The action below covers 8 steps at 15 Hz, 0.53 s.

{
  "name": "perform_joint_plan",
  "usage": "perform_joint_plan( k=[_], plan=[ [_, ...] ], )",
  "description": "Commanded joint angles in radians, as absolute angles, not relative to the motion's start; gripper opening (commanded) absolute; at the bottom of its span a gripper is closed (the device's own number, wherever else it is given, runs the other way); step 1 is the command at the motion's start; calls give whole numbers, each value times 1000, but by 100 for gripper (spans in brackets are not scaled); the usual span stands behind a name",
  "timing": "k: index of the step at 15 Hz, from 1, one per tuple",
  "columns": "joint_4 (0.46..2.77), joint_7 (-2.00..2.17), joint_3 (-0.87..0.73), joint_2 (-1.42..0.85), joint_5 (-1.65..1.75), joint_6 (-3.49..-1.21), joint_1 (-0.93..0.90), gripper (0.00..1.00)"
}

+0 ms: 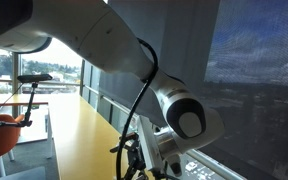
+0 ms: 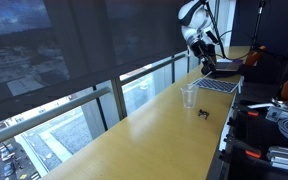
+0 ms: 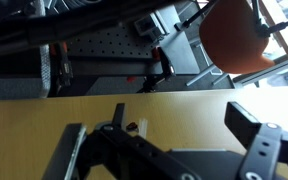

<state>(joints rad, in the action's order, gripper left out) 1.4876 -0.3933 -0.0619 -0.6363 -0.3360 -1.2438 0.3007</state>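
My gripper (image 2: 206,60) hangs open and empty above the far end of a long wooden counter (image 2: 134,135). It is beside an open laptop (image 2: 217,85). In the wrist view my two fingers stand wide apart (image 3: 164,140) with wood between them, and a dark flat part of my own gripper lies below (image 3: 184,165). A clear plastic cup (image 2: 189,97) stands on the counter short of the laptop. A small black object (image 2: 203,112) lies next to the cup and also shows in the wrist view (image 3: 132,127). The arm fills the close exterior view (image 1: 179,115), with the counter under it.
The counter runs along tall shaded windows (image 2: 74,45). An orange chair (image 3: 234,35) stands beyond the counter's end, and also shows in an exterior view (image 1: 2,130). Cables and equipment (image 2: 274,125) lie beside the counter's open edge.
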Motion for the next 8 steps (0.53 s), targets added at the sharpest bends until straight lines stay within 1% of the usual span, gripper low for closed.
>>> perform_joint_plan(
  k=[1,8],
  plan=[
    [1550,-455,-60,-536,-231,-1238,276,100],
    [1576,-696,-41,-380,-61,-1323,252,100]
  ],
)
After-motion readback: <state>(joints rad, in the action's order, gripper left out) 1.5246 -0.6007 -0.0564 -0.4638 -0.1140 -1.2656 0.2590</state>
